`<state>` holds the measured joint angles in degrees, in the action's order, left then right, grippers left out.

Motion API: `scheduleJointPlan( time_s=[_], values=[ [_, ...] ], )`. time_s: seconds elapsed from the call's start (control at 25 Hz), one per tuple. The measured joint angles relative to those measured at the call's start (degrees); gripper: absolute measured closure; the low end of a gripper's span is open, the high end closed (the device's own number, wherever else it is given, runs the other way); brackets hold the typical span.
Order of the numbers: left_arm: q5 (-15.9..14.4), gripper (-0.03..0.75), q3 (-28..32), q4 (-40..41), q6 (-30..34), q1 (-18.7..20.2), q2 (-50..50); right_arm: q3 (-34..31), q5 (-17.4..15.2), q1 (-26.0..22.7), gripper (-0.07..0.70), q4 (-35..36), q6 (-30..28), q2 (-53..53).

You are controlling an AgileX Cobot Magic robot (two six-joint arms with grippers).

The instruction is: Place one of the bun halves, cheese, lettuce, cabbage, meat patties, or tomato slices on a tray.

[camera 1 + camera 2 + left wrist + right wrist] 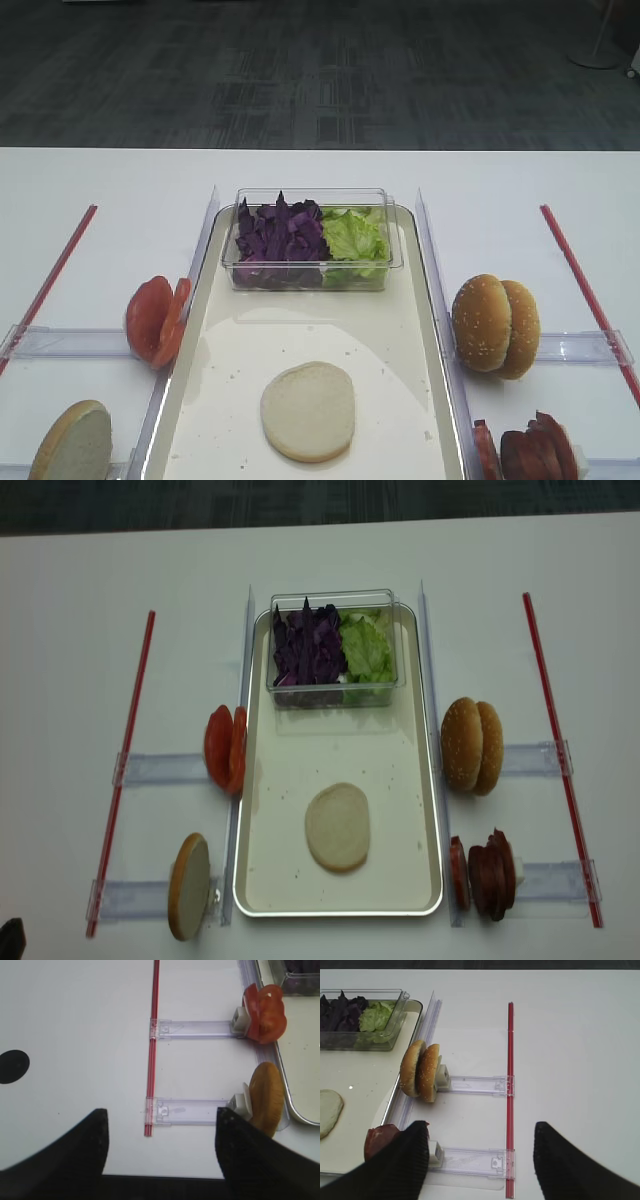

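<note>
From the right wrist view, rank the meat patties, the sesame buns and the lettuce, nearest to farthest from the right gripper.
1. meat patties: beside the right gripper's left finger, at the tray edge.
2. sesame buns: standing on edge farther ahead, by the tray rim.
3. lettuce: farthest, in the clear tub, upper left.

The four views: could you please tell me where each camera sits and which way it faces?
Exterior high: beyond the long cream tray's near end, looking along it; no robot.
Realsense: overhead, steeply down; only a dark scrap at bottom left.
Right wrist: above the table right of the tray; open right hand.
Left wrist: mirrored, open left hand.
Shared: the upright sesame-seeded golden buns show in exterior high and right wrist.
</note>
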<state>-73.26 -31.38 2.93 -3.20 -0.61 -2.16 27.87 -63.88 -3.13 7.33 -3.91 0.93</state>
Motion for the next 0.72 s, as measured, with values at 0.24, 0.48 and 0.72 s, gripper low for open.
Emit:
scheduleJointPlan(
  time_s=[0.24, 0.48, 0.72],
  values=[
    [0.8, 0.280, 0.0, 0.0, 1.2, 0.0, 0.2, 0.0, 0.0, 0.0, 0.150, 0.0, 0.0, 0.0],
    [2.1, 0.281, 1.1, 0.0, 1.2, 0.0, 0.3, 0.0, 0.0, 0.0, 0.150, 0.0, 0.0, 0.0],
    [4.2, 0.281, 2.2, -0.7, 1.2, 0.0, 2.9, 0.0, 0.0, 0.0, 0.150, 0.0, 0.0, 0.0]
  ],
)
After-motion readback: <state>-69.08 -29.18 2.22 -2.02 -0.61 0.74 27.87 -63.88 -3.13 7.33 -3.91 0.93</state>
